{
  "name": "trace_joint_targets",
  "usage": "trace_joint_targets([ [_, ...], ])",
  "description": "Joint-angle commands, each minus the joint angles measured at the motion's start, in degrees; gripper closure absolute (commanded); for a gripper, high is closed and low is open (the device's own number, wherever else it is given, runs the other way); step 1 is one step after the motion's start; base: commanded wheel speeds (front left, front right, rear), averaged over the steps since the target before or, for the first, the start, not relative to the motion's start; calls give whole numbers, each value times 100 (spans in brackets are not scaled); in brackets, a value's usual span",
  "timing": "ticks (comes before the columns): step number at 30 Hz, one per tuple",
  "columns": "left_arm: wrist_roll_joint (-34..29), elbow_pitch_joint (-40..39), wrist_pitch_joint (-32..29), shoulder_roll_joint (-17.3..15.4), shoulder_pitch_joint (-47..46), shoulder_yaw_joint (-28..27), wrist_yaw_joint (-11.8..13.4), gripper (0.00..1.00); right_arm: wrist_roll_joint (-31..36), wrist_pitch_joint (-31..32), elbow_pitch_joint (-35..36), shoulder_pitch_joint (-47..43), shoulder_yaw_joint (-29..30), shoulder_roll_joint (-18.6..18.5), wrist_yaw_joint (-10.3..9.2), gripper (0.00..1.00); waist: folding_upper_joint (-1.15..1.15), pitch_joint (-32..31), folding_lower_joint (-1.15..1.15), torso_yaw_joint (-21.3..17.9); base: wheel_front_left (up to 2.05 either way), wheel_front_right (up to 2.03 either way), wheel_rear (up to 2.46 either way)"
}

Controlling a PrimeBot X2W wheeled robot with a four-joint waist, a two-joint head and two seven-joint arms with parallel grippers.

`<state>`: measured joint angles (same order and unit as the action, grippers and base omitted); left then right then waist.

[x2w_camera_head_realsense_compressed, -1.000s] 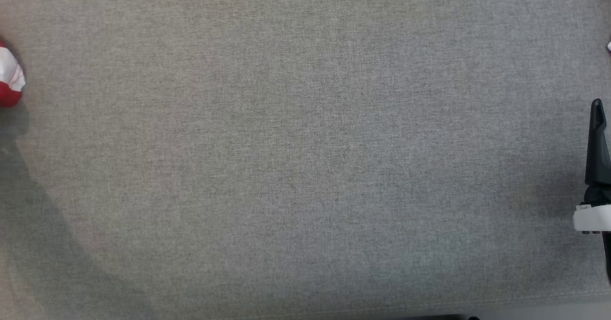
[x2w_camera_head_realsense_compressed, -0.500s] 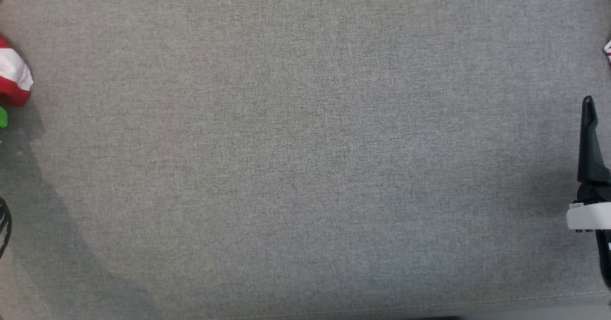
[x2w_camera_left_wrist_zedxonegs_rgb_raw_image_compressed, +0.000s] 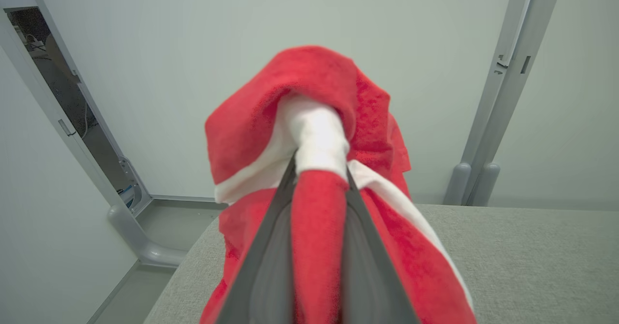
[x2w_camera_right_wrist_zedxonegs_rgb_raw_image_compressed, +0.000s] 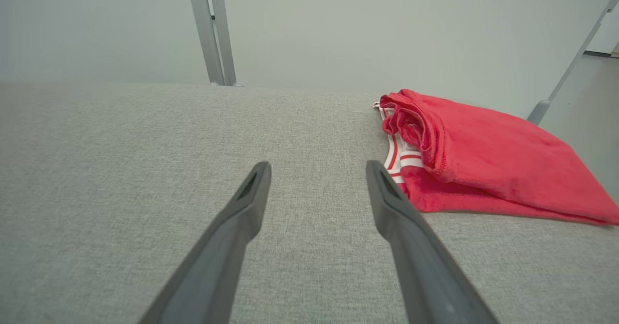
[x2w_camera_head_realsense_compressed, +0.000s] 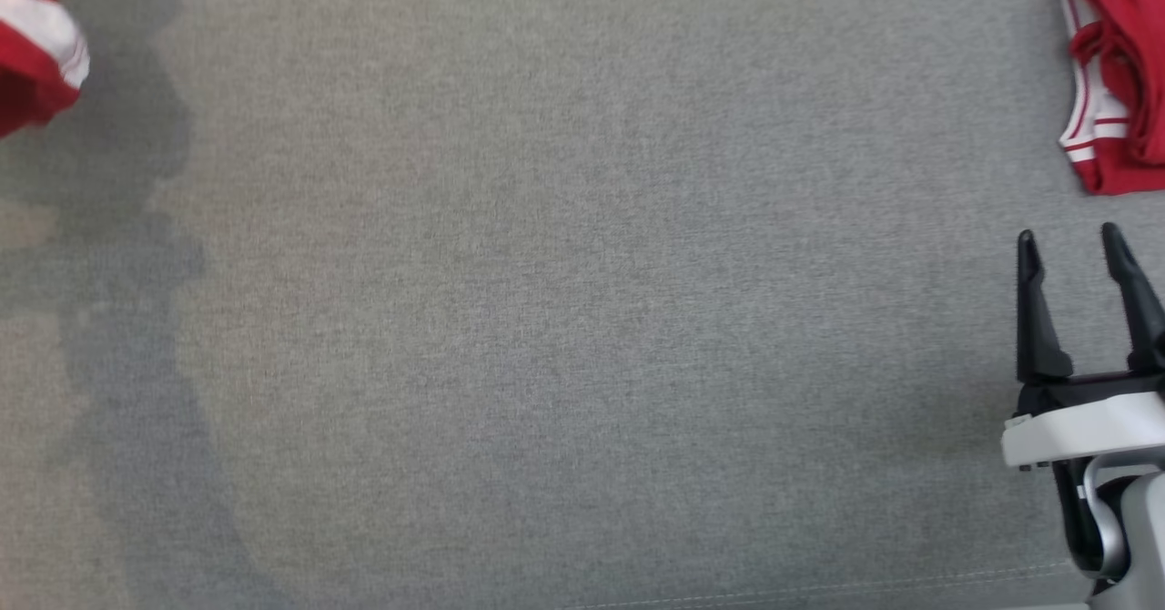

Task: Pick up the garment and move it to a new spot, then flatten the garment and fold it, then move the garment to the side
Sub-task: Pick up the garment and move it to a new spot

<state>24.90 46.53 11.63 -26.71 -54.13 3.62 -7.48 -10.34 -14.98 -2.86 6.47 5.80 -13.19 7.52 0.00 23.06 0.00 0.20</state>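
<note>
A red garment with white bands [x2w_camera_left_wrist_zedxonegs_rgb_raw_image_compressed: 309, 121] is bunched between the two dark fingers of my left gripper [x2w_camera_left_wrist_zedxonegs_rgb_raw_image_compressed: 320, 169], which is shut on it and holds it above the grey table's left end. A lobe of this garment [x2w_camera_head_realsense_compressed: 36, 45] shows at the top left of the head view, with its shadow on the cloth beside it. My right gripper [x2w_camera_head_realsense_compressed: 1068, 235] stands open at the lower right, low over the table, nothing between its fingers [x2w_camera_right_wrist_zedxonegs_rgb_raw_image_compressed: 242, 217].
A second red garment with white striped trim [x2w_camera_head_realsense_compressed: 1115, 73] lies folded at the far right, just beyond my right gripper [x2w_camera_right_wrist_zedxonegs_rgb_raw_image_compressed: 317, 167], where it [x2w_camera_right_wrist_zedxonegs_rgb_raw_image_compressed: 483, 164] shows right of the fingers. The grey fabric table [x2w_camera_head_realsense_compressed: 582, 319] stretches wide. Its left end [x2w_camera_left_wrist_zedxonegs_rgb_raw_image_compressed: 193, 266] drops to the floor.
The head camera has shifted, bringing the folded garment and both right fingers into view. The red and white garment at the left edge now sits higher in the picture, with a large shadow.
</note>
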Motion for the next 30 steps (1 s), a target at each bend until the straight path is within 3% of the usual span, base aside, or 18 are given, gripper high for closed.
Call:
trace_joint_targets([
  [1,-45,-196,40,-27,-51,53,-1,100,-32,-20,-52,54,-45,54,-6,0,0,-356,0,-187,0,0,0],
  [10,-46,-1729,-286,64,-95,613,-2,100,-131,-21,-190,33,-205,405,-6,0,0,-729,0,-782,0,0,0],
  [17,-86,-2550,-632,598,-128,1143,14,100,-159,-21,-244,131,-379,705,-6,0,0,-665,0,-1218,0,0,0],
  [22,-40,-2647,-668,967,131,1454,30,100,-214,-22,-310,242,-514,843,-6,0,0,-583,0,-1422,0,0,0],
  [30,-41,-2150,-305,1457,940,1866,86,100,-268,-21,-368,269,-635,976,-6,0,0,-572,0,-1627,0,0,0],
])
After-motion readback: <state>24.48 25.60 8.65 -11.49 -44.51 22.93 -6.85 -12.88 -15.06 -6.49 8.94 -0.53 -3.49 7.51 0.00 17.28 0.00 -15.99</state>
